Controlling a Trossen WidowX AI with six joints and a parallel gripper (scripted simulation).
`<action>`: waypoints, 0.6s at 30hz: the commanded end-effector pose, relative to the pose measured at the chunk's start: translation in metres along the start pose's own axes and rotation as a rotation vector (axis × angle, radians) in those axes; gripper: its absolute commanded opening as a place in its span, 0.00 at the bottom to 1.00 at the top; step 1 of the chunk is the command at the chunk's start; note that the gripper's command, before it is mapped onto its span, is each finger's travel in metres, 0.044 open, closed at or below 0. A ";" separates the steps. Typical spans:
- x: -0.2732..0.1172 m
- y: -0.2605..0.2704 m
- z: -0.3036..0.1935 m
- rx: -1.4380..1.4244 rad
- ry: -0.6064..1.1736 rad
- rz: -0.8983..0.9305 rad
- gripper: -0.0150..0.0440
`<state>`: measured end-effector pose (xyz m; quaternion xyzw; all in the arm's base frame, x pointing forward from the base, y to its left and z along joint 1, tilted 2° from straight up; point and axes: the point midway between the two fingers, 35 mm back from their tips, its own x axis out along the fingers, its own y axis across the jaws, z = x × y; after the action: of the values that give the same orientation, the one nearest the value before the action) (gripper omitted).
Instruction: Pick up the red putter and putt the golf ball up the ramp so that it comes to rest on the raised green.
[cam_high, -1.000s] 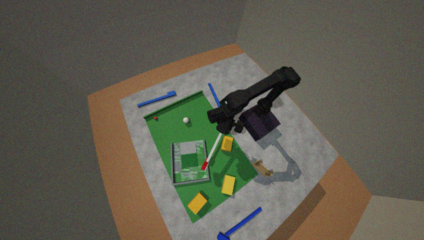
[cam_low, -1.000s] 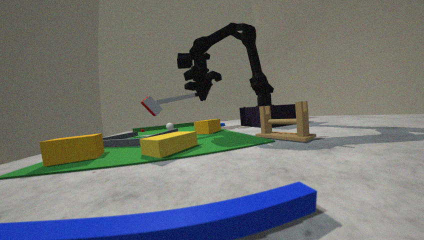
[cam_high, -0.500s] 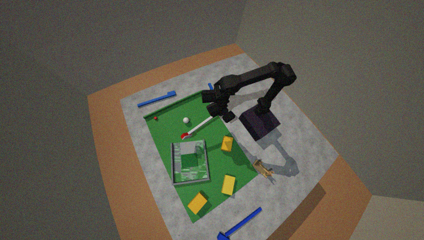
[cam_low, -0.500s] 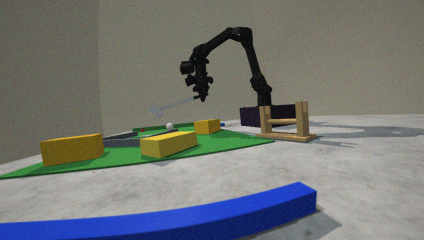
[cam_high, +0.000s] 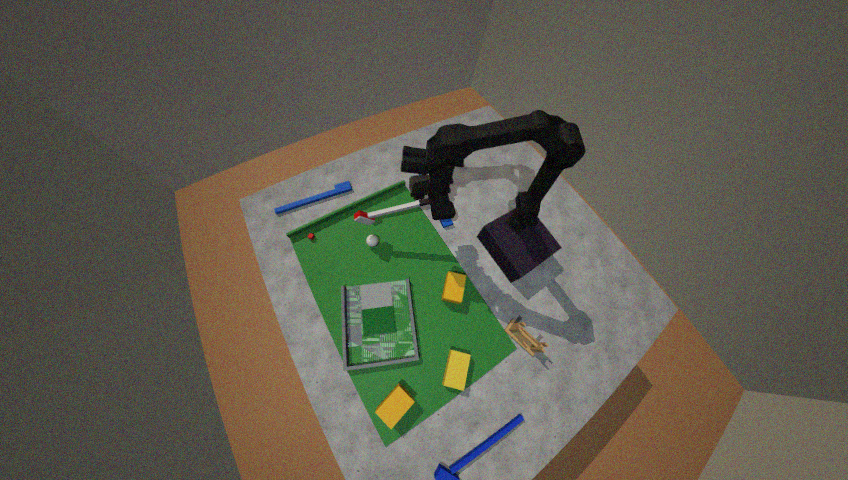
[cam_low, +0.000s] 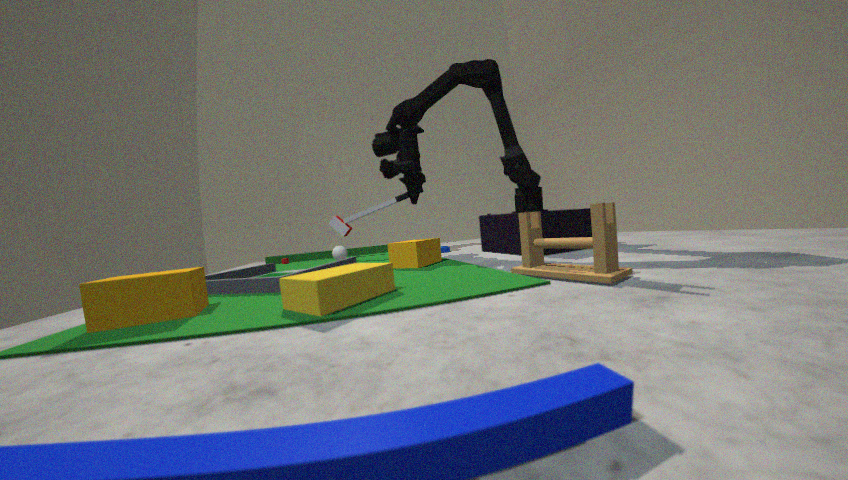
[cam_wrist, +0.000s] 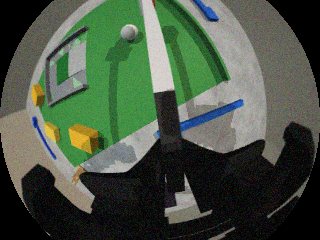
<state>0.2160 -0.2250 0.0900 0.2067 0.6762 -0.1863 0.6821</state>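
Note:
My gripper is shut on the dark grip of the red putter, raised well above the table. The white shaft slopes down to the red-and-white head, which hangs in the air above the mat on the rail side of the ball. The white golf ball sits on the green mat, apart from the head. The raised green lies inside a grey-walled frame, with a light grey ramp on its ball-facing side.
Yellow-orange blocks stand on the mat. A green rail borders its far end, near a small red marker. A wooden rack stands beside the mat. Blue clubs lie around it.

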 end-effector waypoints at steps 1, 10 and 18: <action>-0.001 -0.003 0.002 0.021 -0.006 -0.003 0.25; 0.035 -0.003 0.002 0.021 -0.006 -0.003 0.25; 0.043 -0.003 0.002 0.021 -0.006 -0.003 0.25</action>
<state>0.2153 -0.2253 0.0490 0.2129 0.6757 -0.1914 0.6793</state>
